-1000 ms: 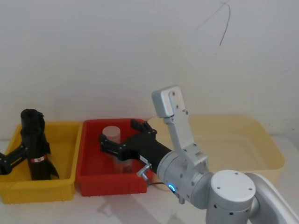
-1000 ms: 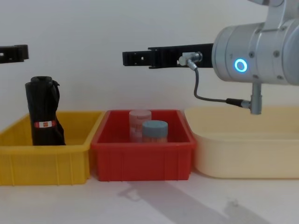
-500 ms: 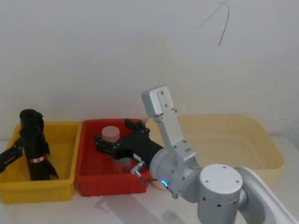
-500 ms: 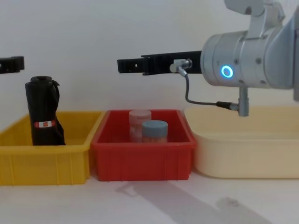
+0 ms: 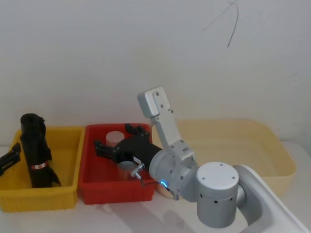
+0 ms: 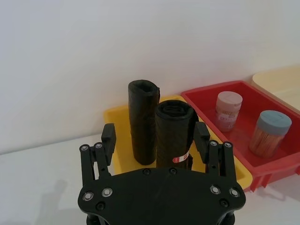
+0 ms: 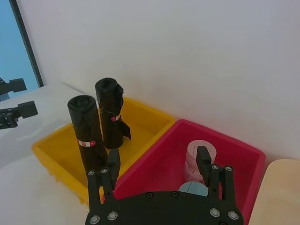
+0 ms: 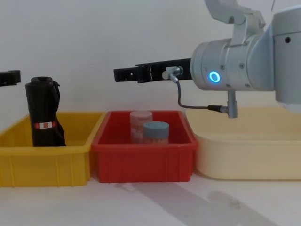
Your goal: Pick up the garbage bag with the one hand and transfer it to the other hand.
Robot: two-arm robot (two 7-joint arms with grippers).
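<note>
The garbage bag (image 5: 35, 150), a tall black roll with a red-and-white label band and a flared flap, stands upright in the yellow bin (image 5: 65, 145). It also stands in the chest view (image 8: 44, 113), the left wrist view (image 6: 143, 122) and the right wrist view (image 7: 110, 112). A second black roll (image 7: 86, 136) stands right beside it. My left gripper (image 5: 9, 160) hangs open just left of the bin, apart from the garbage bag, which lies ahead between its fingers (image 6: 108, 136). My right gripper (image 8: 124, 74), on the blue-ringed arm, is open above the red bin (image 8: 143, 162) and points left.
The red bin holds a pink-lidded jar (image 8: 140, 123) and a blue-lidded jar (image 8: 155, 133). A large cream tub (image 8: 244, 150) stands to the right. The right arm's body (image 8: 235, 66) looms over the tub. A white wall runs close behind the bins.
The right gripper has swung left and dropped a little over the red bin. The left gripper has drawn back leftward and lower, away from the roll. The rolls have not moved.
</note>
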